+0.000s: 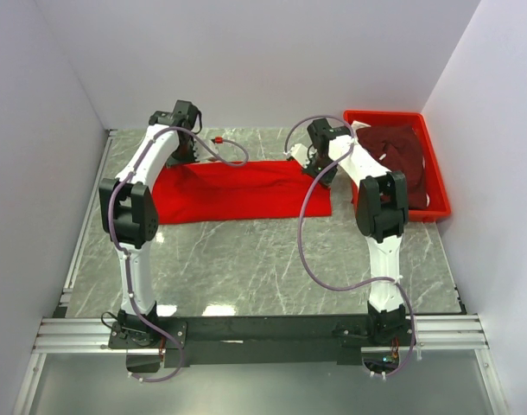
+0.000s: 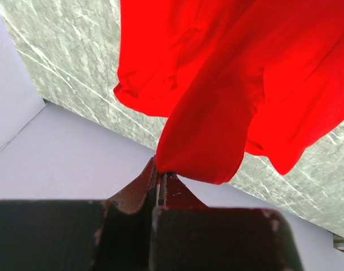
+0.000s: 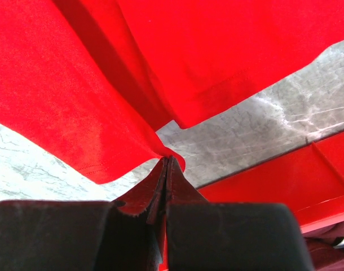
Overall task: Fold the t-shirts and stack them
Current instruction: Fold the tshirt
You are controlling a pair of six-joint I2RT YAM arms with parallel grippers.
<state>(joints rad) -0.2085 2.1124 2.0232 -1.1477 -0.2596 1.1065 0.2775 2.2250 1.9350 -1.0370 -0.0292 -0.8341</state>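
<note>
Top external view, from the arm bases outward: bare grey marbled tabletop first, then a bright red cloth t-shirt laid out as a wide band left of the rigid red plastic rectangular tray. Long axis side to side, right end pointing at the tray and stopping just short of it; collar end impossible to tell. Left gripper at the band's far corner farthest from the tray, right gripper at the far corner nearest it. Dark maroon cloth t-shirt bunched inside the tray. Jaw state unreadable from above.

Left wrist view: fingers pressed together on a fold of red cloth, the rest draping away over the marble. Right wrist view: likewise pinching a red hem edge, with the tray's red wall beyond, unseen from the left wrist.
</note>
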